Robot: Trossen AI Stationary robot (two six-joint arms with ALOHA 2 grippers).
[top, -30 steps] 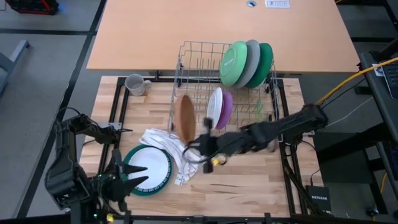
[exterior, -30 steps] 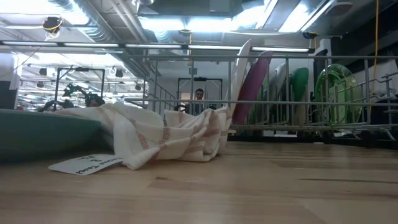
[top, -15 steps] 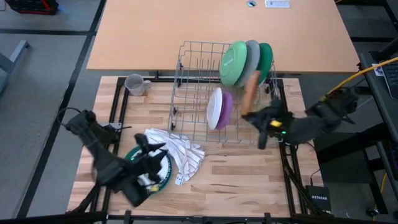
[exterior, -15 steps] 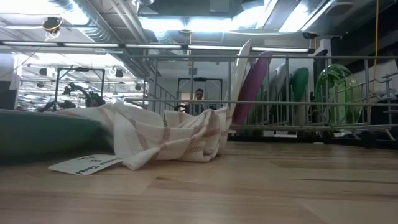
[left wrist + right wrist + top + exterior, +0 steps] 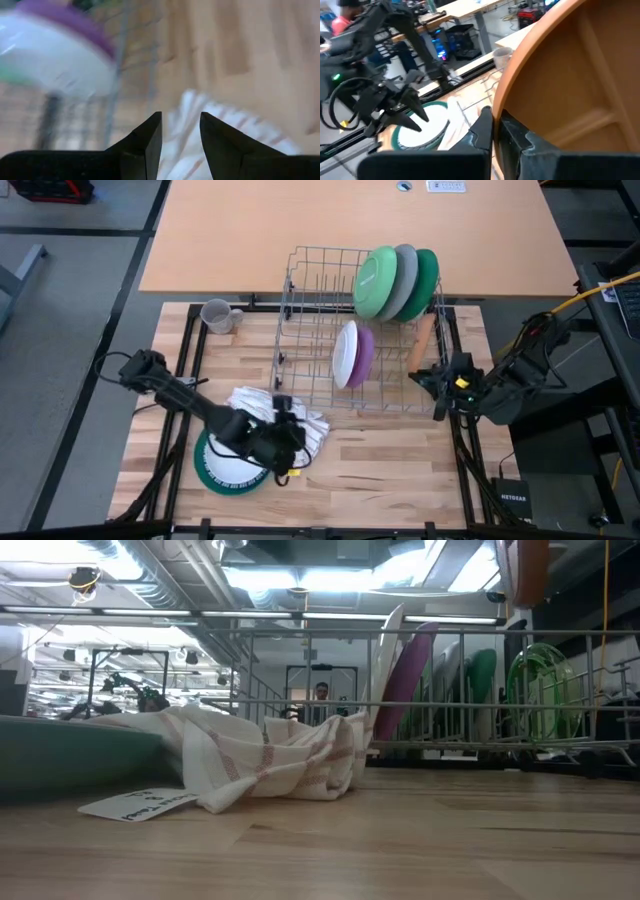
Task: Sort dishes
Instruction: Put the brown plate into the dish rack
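Observation:
My right gripper (image 5: 432, 367) is shut on the brown bowl (image 5: 424, 338), which it holds on edge above the right end of the grey wire rack (image 5: 310, 330); the low view shows the bowl (image 5: 526, 566) high up. Green, grey and teal plates (image 5: 395, 280) stand on edge at the rack's far right, and a white and a purple plate (image 5: 352, 352) stand in its middle. My left gripper (image 5: 181, 120) hangs open above the striped white cloth (image 5: 300, 425), touching nothing. Beside the cloth a teal plate with a white centre (image 5: 225, 470) lies flat. My right gripper pinches the brown bowl's rim (image 5: 501, 102) between its two fingers, one finger on each face of the wall. The bowl stands on edge above the fingers, lifted clear of the table and the rack.
A grey mug (image 5: 218, 315) stands on the table left of the rack. A paper tag (image 5: 135, 805) lies by the cloth. Bare wood stretches along the near right of the table (image 5: 390, 470). Beyond the rack is a second tabletop (image 5: 300, 220).
My right gripper has carried the brown bowl from beside the cloth toward the table's right edge, rolling as it went; the bowl now stands by the rack's right end. My left gripper has swung from the near left corner across the teal plate to above the cloth.

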